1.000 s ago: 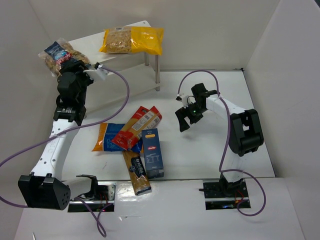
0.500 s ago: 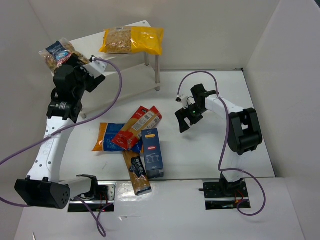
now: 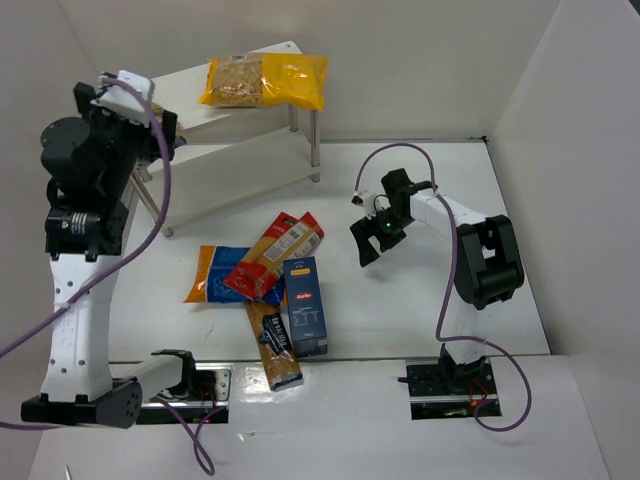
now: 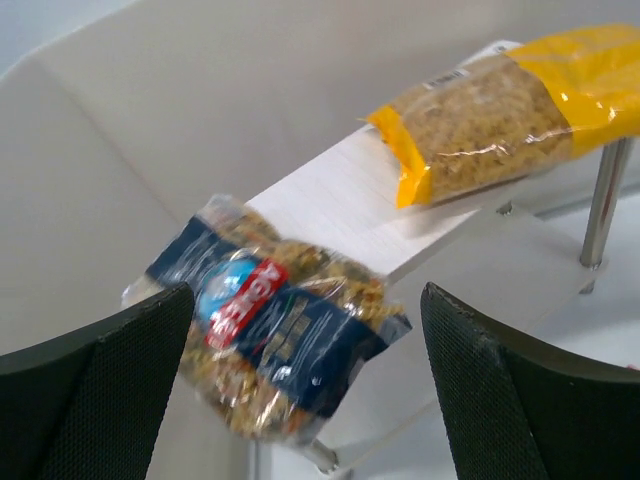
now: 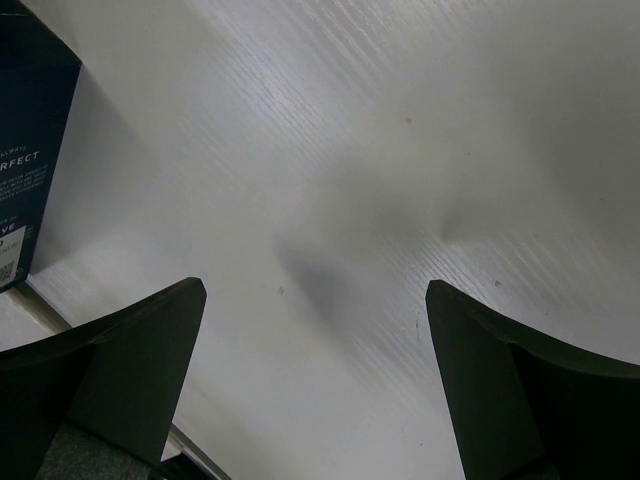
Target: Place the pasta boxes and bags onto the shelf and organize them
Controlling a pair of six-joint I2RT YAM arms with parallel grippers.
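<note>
Left pincer (image 4: 307, 295): jaws spread fully wide, nothing held. It is raised at the left end of the shelf (image 3: 240, 170). The clear bag with dark blue label (image 4: 270, 330) lies on the left end of the top board, beyond the fingers and apart from them. Part of it appears to overhang the board's edge. In the overhead view the left arm hides this bag.

The yellow bag (image 3: 265, 80) lies flat on the right end of the top board, its clear end to the left. The lower board is bare where visible.

Right pincer (image 3: 372, 235): jaws fully wide, nothing held. It hangs above bare surface (image 3: 400, 300), right of the pile and well apart from the shelf.

Four packs lie on the surface between the arms:
- The orange-and-blue bag (image 3: 215, 275) lies flat, leftmost.
- The red-orange box (image 3: 275, 255) lies slantwise across that bag's right part.
- The dark blue box (image 3: 305, 305) lies just right of them, touching the red-orange box.
- The tan-and-dark box (image 3: 272, 345) is nearest, with its far end tucked under the others.
</note>
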